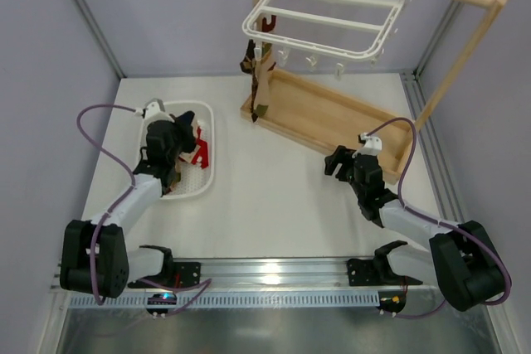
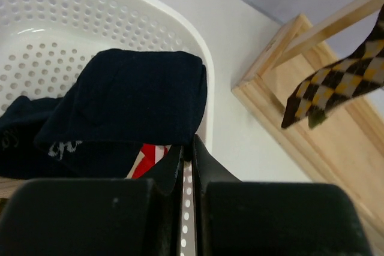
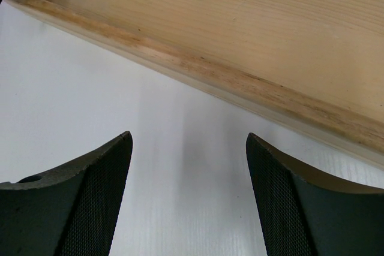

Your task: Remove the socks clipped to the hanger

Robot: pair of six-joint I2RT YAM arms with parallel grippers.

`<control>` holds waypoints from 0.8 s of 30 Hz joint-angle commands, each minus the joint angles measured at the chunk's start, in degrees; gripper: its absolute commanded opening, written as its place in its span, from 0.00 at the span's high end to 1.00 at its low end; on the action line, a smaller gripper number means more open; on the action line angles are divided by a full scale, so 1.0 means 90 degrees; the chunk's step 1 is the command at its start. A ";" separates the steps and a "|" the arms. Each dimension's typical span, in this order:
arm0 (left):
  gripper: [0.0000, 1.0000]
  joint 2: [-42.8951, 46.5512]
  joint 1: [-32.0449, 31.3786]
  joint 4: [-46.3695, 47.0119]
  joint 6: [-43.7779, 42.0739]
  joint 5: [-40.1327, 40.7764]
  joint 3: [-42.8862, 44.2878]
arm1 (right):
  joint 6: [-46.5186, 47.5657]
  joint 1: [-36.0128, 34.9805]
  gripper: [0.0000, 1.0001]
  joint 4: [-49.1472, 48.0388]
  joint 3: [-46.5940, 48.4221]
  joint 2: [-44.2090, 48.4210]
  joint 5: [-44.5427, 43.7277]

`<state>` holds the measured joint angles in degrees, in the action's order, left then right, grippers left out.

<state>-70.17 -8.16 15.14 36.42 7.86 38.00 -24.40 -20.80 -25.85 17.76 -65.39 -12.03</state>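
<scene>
Last socks: we find an argyle sock and a beige one with a green toe left on the hanger, hanging from the frame's left corner at 12 o'clock on the worktop. Their toes dangle over the end of the wooden stand.
Already off: a navy sock is in our left fingers, and a red sock lies in the basket at 9 o'clock.
Left fingers: pressed together above the basket, their tips at the navy sock's edge. The sock is pinched between them.
Right fingers: spread wide and empty at 4 o'clock, above bare worktop just beside the stand's base.
How it handles: we judge each sock light, soft and limp. It would stretch and swing before its clip lets go, and the thin plastic frame would likely sway with it.
Where to hold: high on the leg, just under the clip, pinching both layers of fabric, then a pull straight down. The clip itself is too small for us to make out.
</scene>
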 commanded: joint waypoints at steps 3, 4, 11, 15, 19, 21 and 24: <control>1.00 -0.0162 -0.0128 -0.0119 -0.0677 0.0455 -0.0032 | -0.0160 0.0045 0.23 -0.0419 -0.0088 0.0116 0.0038; 1.00 -0.0152 -0.0128 -0.0119 -0.0707 0.0436 -0.0091 | -0.0160 0.0026 0.23 -0.0419 -0.0098 0.0155 0.0038; 0.00 -0.0006 -0.0118 -0.0460 -0.0658 0.0689 0.0026 | -0.0189 0.0035 0.23 -0.0380 -0.0089 0.0165 0.0038; 0.00 0.0412 -0.0147 -0.0734 -0.0688 0.1322 -0.0052 | -0.0179 0.0035 0.23 -0.0361 -0.0108 0.0185 -0.0001; 0.00 0.0950 -0.0157 -0.0813 -0.0571 0.1869 -0.0305 | -0.0189 0.0035 0.23 -0.0380 -0.0098 0.0136 -0.0021; 0.00 0.1204 -0.0196 -0.0697 -0.0473 0.1959 -0.0510 | -0.0199 0.0026 0.23 -0.0438 -0.0108 0.0107 -0.0011; 0.00 0.1614 -0.0304 -0.0036 -0.0405 0.1687 -0.0890 | -0.0257 0.0035 0.23 -0.0585 -0.0137 0.0019 0.0057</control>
<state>-58.41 -9.93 9.06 31.59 21.80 33.12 -25.76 -20.75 -26.30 16.88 -65.14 -11.35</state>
